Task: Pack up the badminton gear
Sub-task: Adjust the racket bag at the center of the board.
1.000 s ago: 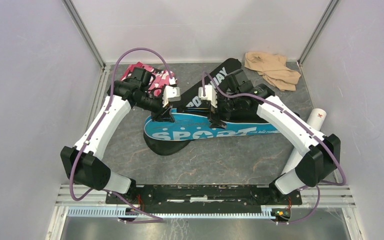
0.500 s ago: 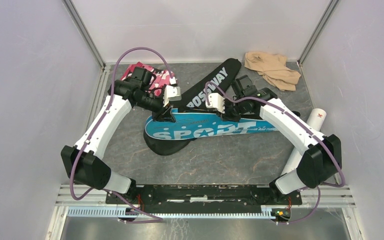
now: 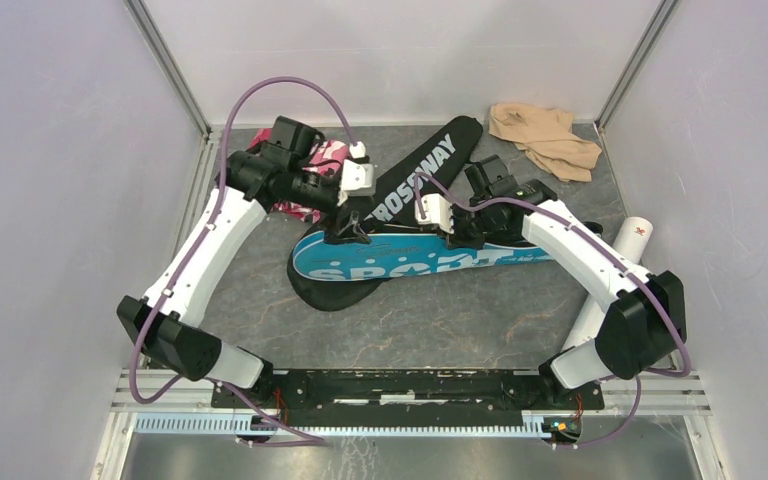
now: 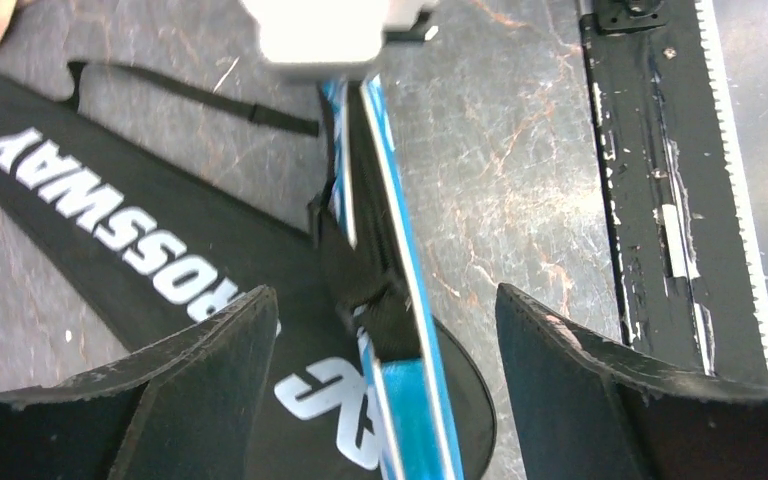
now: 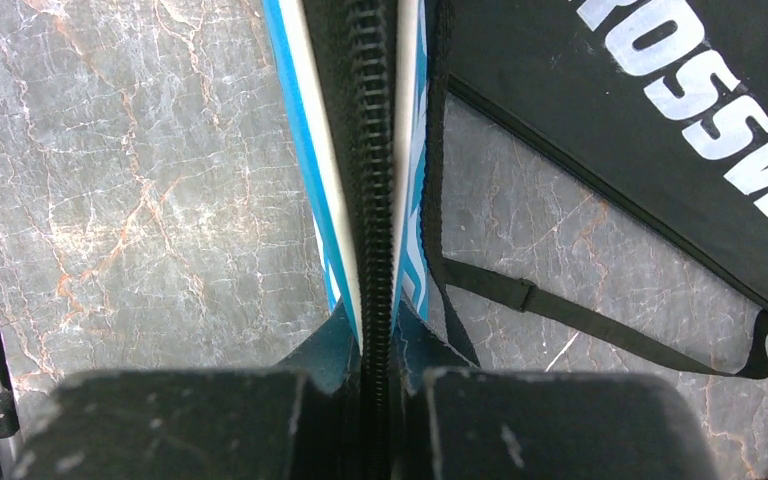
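The blue "SPORT" cover (image 3: pixel 410 258) lies across the middle of the table, over the lower end of the black "CROSSWAY" cover (image 3: pixel 415 172). My left gripper (image 3: pixel 352 226) hangs open just above the blue cover's upper edge (image 4: pixel 400 400), which runs between the fingers (image 4: pixel 210 370) without touching them. My right gripper (image 3: pixel 456 234) is shut on the same edge further right. In the right wrist view it (image 5: pixel 378 375) pinches the black zipper seam (image 5: pixel 370 150). A white tube (image 3: pixel 628 243) lies at the right, behind my right arm. No rackets or shuttlecocks show.
A beige cloth (image 3: pixel 545 135) lies at the back right. A pink camouflage cloth (image 3: pixel 310 165) sits at the back left, partly under my left arm. A black strap (image 5: pixel 600 320) trails from the covers. White walls enclose the table on three sides.
My left gripper has opened, let go of the blue cover's edge and shifted right along it. My right gripper has shut on the zipper seam. The cover has settled slightly.
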